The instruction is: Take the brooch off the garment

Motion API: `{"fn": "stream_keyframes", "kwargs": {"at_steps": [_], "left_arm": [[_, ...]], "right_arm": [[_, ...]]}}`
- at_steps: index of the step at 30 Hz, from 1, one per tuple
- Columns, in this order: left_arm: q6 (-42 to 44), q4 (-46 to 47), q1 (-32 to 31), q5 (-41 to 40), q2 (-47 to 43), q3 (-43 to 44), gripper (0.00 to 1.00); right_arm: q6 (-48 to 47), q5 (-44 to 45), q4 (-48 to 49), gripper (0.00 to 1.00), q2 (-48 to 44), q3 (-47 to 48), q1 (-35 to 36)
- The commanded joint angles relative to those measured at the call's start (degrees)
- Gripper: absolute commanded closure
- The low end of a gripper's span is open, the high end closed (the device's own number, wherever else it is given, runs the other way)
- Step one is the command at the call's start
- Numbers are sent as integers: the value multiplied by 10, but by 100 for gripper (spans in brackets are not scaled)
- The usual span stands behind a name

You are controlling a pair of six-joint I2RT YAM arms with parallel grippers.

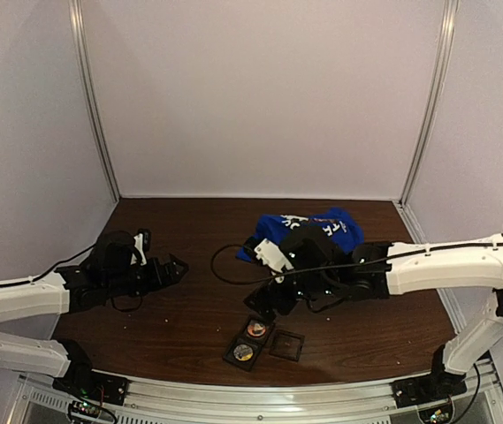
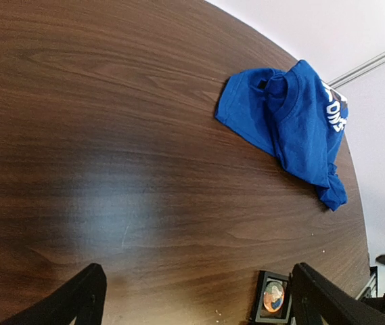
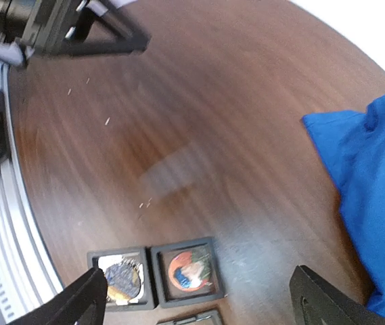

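Black-fingered, gaping wide: hovering the right gripper (image 1: pixel 264 305) nearest the crumpled royal-blue white-lettered T-shirt (image 1: pixel 341 230), lying at its one o'clock, brooch not showing. Idling the left gripper (image 1: pixel 174 268), also agape, farther off at nine o'clock.

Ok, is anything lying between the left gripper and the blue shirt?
Nothing visible. From the left wrist camera, only bare table lies between the open left gripper and the shirt. The little tray sits off to one side.
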Motion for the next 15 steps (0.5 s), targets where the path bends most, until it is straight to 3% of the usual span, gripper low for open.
{"fn": "stream_keyframes", "kwargs": {"at_steps": [1,9,15], "left_arm": [[32,-29,4,-2,-41,13,3],[52,-78,4,8,-63,65,3],[37,-78,4,26,-60,74,3]], "right_arm": [[65,7,-23,2,-35,40,-78],[118,11,-37,0,36,109,-245],[82,32,-34,3,126,179,-306]]}}
